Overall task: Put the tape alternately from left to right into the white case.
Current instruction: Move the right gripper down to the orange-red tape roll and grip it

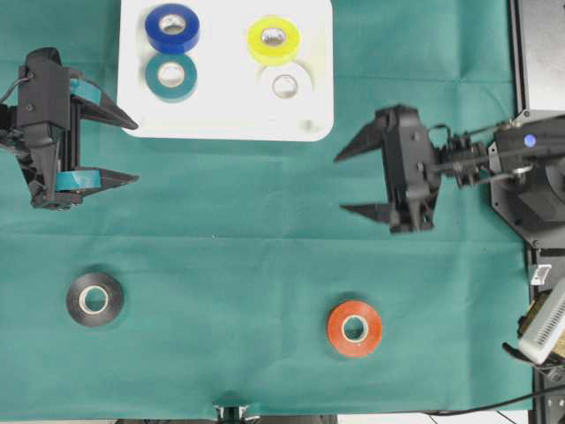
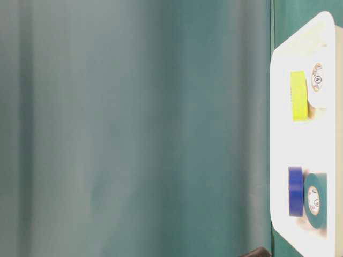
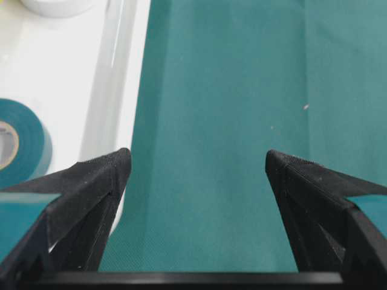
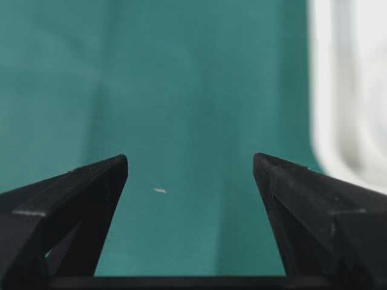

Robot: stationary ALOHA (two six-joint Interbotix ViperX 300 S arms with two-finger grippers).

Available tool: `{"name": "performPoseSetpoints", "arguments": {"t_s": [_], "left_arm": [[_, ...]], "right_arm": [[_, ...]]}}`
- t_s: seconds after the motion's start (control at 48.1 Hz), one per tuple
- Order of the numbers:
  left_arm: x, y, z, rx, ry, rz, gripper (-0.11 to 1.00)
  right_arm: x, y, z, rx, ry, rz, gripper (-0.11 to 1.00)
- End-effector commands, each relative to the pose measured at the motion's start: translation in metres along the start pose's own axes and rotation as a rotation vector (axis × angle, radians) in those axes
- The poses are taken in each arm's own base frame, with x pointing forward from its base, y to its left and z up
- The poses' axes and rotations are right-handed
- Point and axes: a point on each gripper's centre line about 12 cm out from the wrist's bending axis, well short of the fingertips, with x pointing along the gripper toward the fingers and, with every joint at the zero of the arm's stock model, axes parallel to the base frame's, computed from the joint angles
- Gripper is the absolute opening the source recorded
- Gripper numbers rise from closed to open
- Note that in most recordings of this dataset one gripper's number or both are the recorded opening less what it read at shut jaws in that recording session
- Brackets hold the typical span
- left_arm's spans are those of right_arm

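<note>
The white case [image 1: 221, 119] lies at the top centre and holds several rolls of tape: blue [image 1: 172, 28], teal [image 1: 171, 77], yellow [image 1: 273, 40] and white [image 1: 285, 85]. A black roll [image 1: 94, 299] and a red-orange roll [image 1: 354, 328] lie on the green cloth toward the front. My left gripper [image 1: 134, 148] stands open and empty just left of the case's front left corner; its wrist view shows the teal roll [image 3: 18, 142] and the case rim [image 3: 115, 90] beside the left finger. My right gripper [image 1: 339, 184] is open and empty over bare cloth, right of the case's front right corner.
A green cloth [image 1: 221, 265] covers the table. Robot base hardware [image 1: 538, 177] stands along the right edge. The table-level view shows the case [image 2: 281, 134] side-on with the yellow [image 2: 298, 95] and blue [image 2: 295, 191] rolls in it.
</note>
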Motion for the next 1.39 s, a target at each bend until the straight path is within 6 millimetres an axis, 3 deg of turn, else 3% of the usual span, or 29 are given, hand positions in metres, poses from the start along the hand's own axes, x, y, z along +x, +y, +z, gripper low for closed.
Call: {"name": "performPoseSetpoints", "arguments": {"t_s": [0.0,0.312,0.686,1.144,1.373], "left_arm": [[-0.003,-0.001,0.007,-0.002,-0.031,-0.003,0.97],[-0.007,-0.001,0.010,-0.002,-0.047,-0.004,0.97],[-0.007,-0.001,0.011,-0.005,-0.050,-0.005,0.97],[-0.007,-0.001,0.007,-0.008,-0.041,-0.004,0.97],[-0.006,-0.001,0.006,-0.012,-0.038,-0.004,0.97]], "right_arm": [[-0.002,0.018,0.007,-0.033,-0.043,0.060,0.58],[-0.007,0.064,0.003,-0.130,-0.061,0.213,0.58],[-0.008,0.085,-0.006,-0.178,-0.040,0.276,0.58],[0.031,0.128,-0.014,-0.208,0.104,0.318,0.58],[0.050,0.135,-0.022,-0.202,0.215,0.267,0.58]]}}
